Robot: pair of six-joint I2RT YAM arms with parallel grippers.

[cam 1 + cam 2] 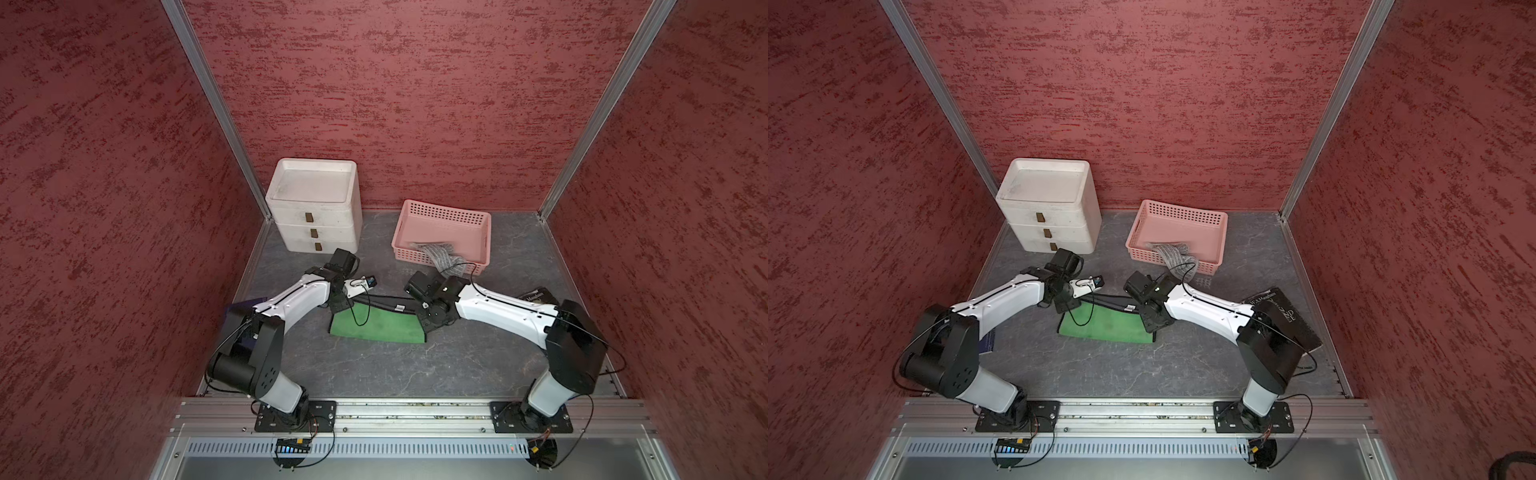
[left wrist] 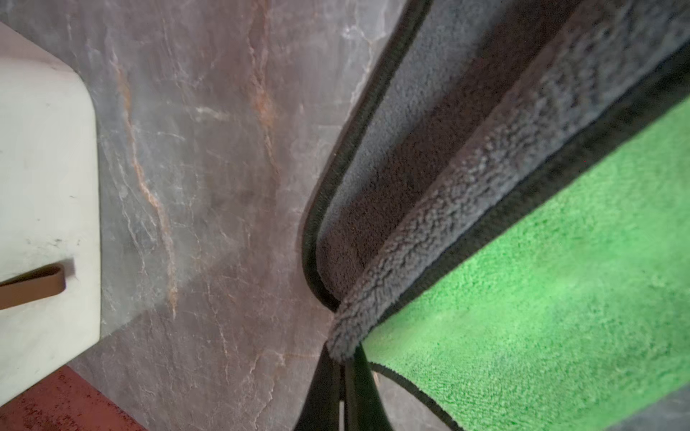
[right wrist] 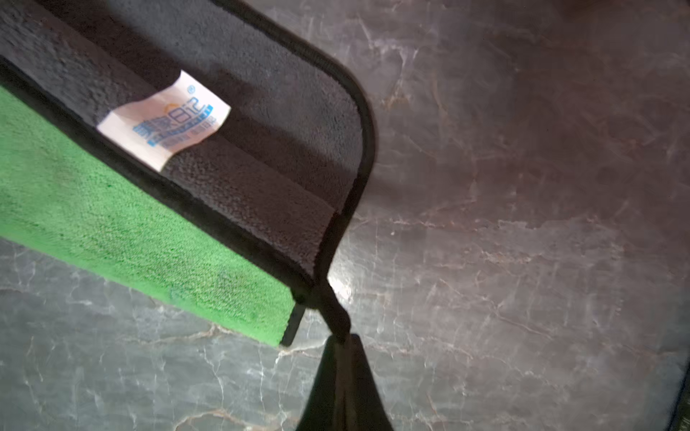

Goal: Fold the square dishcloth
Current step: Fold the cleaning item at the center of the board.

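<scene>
"Two corners were pinched: left fingers (image 2: 321, 399) clamped one, right fingers (image 3: 341, 384) the other."
"Where was the dishcloth (image 1: 380, 326)?"
"Mid-frame on the table (image 1: 374, 365), first fold half done. The next move probably needed the lifted edge laid on the lower one."

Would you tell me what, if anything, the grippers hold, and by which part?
The green-and-grey microfibre dishcloth: left gripper and right gripper each pinch one end of its lifted black-hemmed edge.
</scene>
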